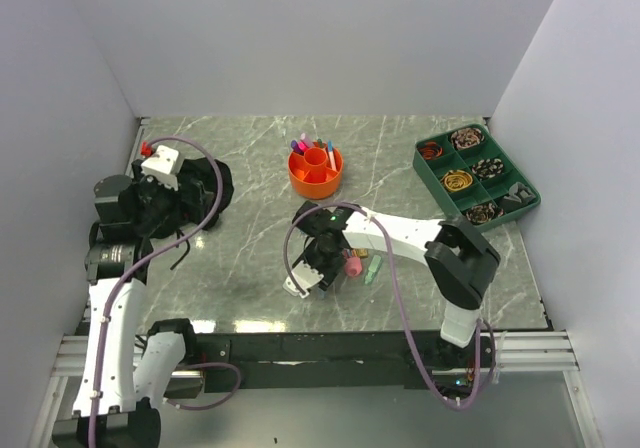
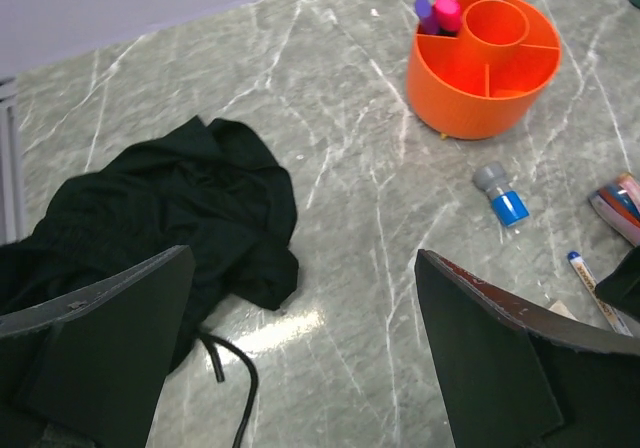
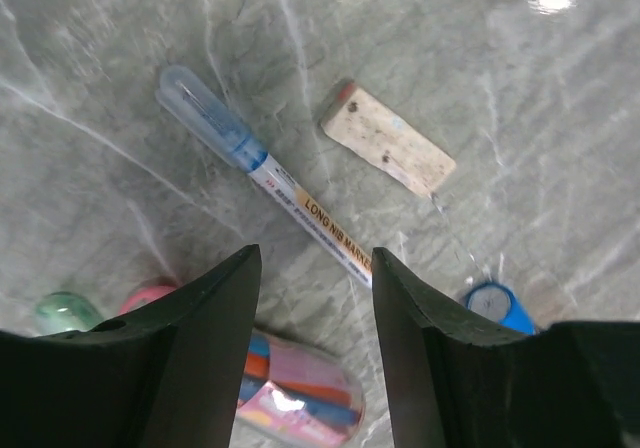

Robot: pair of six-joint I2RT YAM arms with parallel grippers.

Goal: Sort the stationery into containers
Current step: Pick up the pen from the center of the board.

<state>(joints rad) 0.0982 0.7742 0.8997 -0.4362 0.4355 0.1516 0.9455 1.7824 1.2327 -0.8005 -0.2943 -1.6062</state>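
Right jaws open over a pen (image 3: 262,171) marked "LONG NIB"; left jaws spread wide

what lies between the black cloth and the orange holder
Nothing. Only bare marble tabletop separates the black cloth from the orange holder, clearest in the left wrist view.

Top camera overlooks the grey marbled table (image 1: 250,158); left wrist, oblique, shares its round orange plastic holder (image 2: 470,98); right wrist looks down close
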